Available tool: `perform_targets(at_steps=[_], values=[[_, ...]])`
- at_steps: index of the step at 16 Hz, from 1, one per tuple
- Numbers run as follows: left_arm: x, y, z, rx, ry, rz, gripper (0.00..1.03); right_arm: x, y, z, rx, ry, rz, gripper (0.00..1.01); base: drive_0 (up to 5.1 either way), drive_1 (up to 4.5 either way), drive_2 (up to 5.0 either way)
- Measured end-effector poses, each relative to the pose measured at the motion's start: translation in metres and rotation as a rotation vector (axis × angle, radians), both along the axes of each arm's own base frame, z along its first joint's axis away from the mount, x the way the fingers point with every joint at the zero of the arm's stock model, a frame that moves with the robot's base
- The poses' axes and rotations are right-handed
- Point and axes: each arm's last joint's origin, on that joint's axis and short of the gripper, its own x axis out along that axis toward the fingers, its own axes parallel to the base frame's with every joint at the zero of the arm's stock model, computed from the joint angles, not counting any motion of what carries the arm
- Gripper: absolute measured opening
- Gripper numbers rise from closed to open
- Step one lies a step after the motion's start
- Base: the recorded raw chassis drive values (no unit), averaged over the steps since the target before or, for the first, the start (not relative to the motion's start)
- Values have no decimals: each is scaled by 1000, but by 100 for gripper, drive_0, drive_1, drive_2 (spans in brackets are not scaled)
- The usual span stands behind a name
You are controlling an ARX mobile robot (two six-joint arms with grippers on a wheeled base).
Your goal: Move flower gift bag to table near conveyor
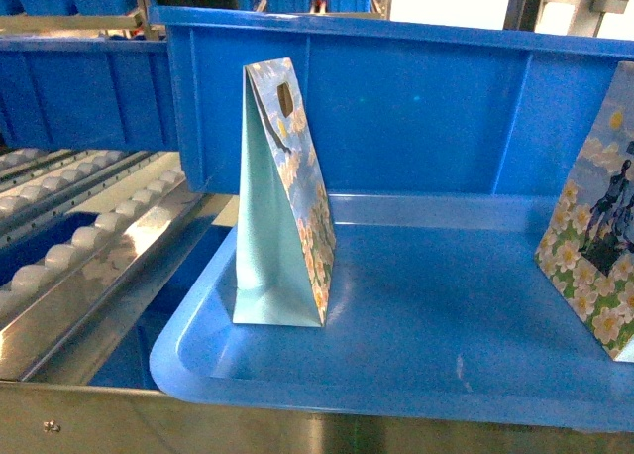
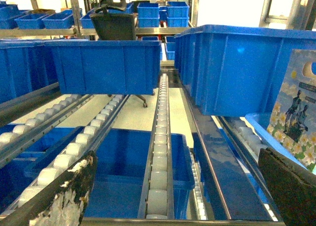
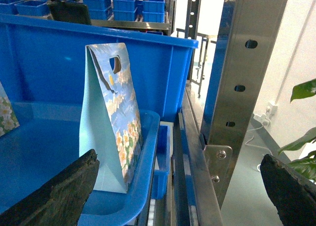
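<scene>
Steel roller lanes of the conveyor (image 1: pixel 89 241) run at 9 o'clock, one flower gift bag (image 1: pixel 282 201) stands upright at centre in the blue tray (image 1: pixel 416 365), and a second bag (image 1: pixel 594 266) leans at 3 o'clock. Both claws, left (image 2: pixel 177 191) and right (image 3: pixel 180 191), spread wide, holding nothing. Task looks unstarted: bag ungrasped, table not in view.

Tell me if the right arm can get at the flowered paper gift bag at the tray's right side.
Probably yes: the right gripper is open and the flowered paper gift bag stands upright, unobstructed.
</scene>
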Motion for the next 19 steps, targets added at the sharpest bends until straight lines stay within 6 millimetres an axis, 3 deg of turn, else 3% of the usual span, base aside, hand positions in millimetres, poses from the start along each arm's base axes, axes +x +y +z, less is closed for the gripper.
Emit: perform_targets(at_steps=[7,10,13,17,19], values=[[10,-11,6,10,-6,-94,98,5,10,7,0,-34,59,98,0,0,0],[30,-26,33,38,-33,-148,98,19,19,34,5,-65,98,98,0,0,0],[60,-42,54,56,16,-179,98,40,27,55,7,-62,91,98,0,0,0],[111,-71,100,70,78,-255,98,91,44,93,-7,23,110,98,0,0,0],[124,-79,111,61,88,-275,98,108,47,97,-20,87,115,98,0,0,0]])
